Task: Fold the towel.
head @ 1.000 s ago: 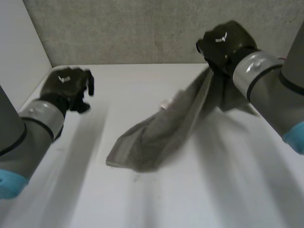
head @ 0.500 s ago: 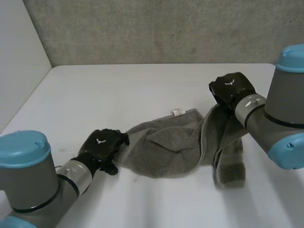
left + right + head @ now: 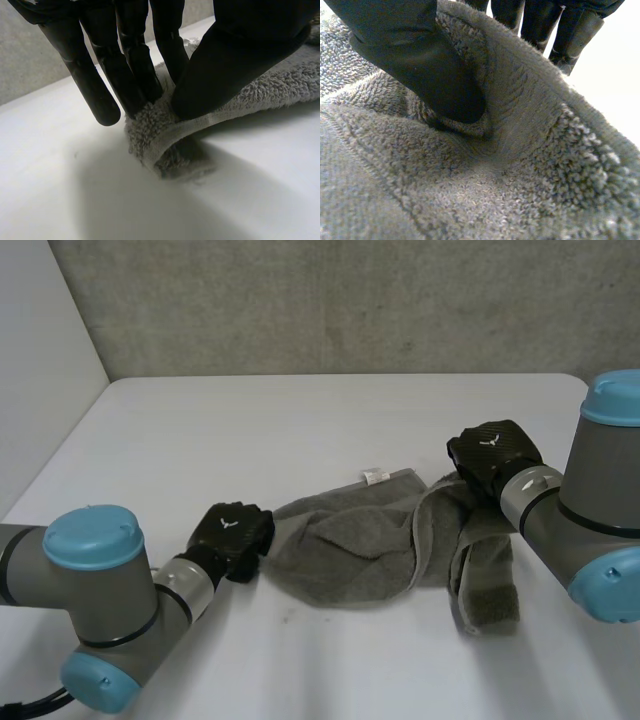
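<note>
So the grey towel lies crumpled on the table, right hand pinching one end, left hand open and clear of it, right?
No: the left hand pinches the other end of the towel between fingers and thumb, as the left wrist view shows. The towel does lie crumpled on the table, right hand pinching one end.

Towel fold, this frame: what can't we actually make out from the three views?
1. Head view: which corner or edge of the crumpled grey terry towel the black right hand pinches; bunched folds hide it.
2. Head view: print on the small white tag; too small.
3. Left wrist view: the towel beyond the black left hand; its thumb blocks it.
</note>
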`<state>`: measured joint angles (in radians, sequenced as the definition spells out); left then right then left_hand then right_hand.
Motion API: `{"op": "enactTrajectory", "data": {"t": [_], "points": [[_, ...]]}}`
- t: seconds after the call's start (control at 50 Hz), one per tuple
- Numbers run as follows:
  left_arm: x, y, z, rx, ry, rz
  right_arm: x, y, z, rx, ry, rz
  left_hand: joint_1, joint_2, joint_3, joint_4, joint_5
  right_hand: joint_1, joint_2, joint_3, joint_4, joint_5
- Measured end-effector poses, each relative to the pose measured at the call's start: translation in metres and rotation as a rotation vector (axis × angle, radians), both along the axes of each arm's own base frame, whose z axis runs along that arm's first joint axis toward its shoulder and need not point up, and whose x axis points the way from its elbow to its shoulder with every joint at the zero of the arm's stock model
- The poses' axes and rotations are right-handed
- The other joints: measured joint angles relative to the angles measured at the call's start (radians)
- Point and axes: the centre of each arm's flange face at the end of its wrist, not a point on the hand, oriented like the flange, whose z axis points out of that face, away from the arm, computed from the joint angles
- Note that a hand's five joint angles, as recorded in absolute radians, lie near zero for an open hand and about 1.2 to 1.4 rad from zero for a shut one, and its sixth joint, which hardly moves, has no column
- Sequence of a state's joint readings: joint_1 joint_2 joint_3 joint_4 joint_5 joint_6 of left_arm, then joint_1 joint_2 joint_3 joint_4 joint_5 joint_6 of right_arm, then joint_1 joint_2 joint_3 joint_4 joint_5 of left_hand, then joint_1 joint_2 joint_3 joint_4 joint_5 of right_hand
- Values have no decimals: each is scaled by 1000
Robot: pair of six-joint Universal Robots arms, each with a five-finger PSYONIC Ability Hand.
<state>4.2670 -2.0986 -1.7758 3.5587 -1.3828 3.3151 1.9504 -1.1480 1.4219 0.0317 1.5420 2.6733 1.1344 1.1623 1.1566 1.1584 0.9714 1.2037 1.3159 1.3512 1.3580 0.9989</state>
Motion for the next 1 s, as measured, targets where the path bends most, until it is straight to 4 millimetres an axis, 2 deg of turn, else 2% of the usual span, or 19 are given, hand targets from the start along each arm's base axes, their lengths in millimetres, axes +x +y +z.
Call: {"op": "enactTrajectory", "data": {"t": [0.22,0.24,0.3,0.32,0.36,0.42,0.6,0.68,0.8,0.92,1.0], "points": [[-6,-9,11,-57,27,-6,-3,-3,14,-37,-9,-8,25,49,53,52,46,1,0,0,0,1],[-8,-10,17,-71,34,-10,-3,-2,21,-55,-15,-8,31,51,54,55,46,1,0,0,0,1],[-8,-9,18,-70,34,-13,-5,-1,30,-74,-25,-10,32,52,54,55,49,3,0,0,0,2],[-8,-8,16,-63,31,-14,-5,0,31,-76,-26,-11,-41,-93,-86,-89,-46,4,0,0,0,4],[-8,-8,14,-56,28,-15,-6,1,31,-74,-26,-10,-189,-193,-185,-182,-173,3,0,0,0,4],[-7,-7,7,-38,17,-14,-6,1,26,-58,-20,-9,-277,-303,-296,-295,-281,4,0,0,0,5],[-6,-9,-5,-47,-40,-20,-5,1,10,-17,-1,-6,-306,-338,-331,-333,-320,4,0,0,0,6],[-5,-15,-4,-80,-70,-23,-5,0,8,-13,1,-7,-257,-283,-284,-285,-278,4,0,0,0,7],[-8,-23,-4,-108,-79,-25,-6,-1,9,-18,-1,-11,-10,-28,-24,-25,-19,4,0,0,0,9],[-12,-31,-5,-123,-75,-23,-8,-4,15,-38,-6,-21,21,40,43,43,36,5,0,0,0,9],[-14,-36,5,-147,-63,-20,-9,-7,26,-68,-11,-30,25,48,52,51,42,5,0,0,0,10]]}}
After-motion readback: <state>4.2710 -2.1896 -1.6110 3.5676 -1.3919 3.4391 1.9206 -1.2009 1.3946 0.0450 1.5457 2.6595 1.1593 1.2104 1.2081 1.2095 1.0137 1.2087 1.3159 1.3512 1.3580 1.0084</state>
